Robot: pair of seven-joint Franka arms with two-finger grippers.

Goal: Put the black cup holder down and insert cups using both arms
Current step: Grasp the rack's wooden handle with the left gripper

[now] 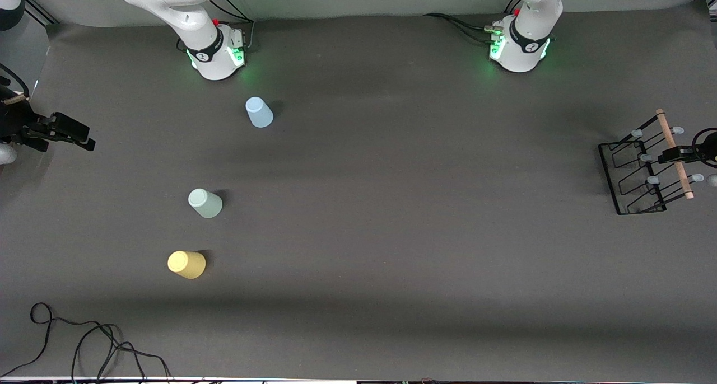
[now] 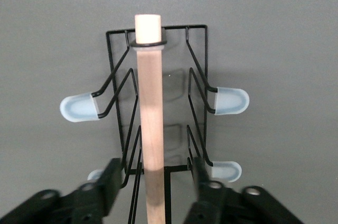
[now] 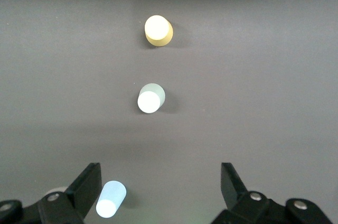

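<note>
**Matt cloth, wire, wood and plastic**

The dark grey table cover (image 1: pixel 392 233) looks like matt cloth or paper, faintly creased. At the right of the front view stands the black wire cup holder (image 1: pixel 633 177), thin painted metal with a smooth pale wooden rod handle (image 2: pixel 150 118) and translucent, rubbery blue-grey prong caps (image 2: pixel 231 101). The pale blue plastic cup (image 1: pixel 259 112), sage green plastic cup (image 1: pixel 205 202) and yellow plastic cup (image 1: pixel 186 264) look smooth and satin-matt.

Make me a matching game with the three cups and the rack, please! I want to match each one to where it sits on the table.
1 pale blue cup
2 sage green cup
3 yellow cup
4 black cup holder

A nearest the front camera
B at the left arm's end
C nearest the right arm's base
D the middle cup of the three

Pairs: 1-C, 2-D, 3-A, 4-B
</note>
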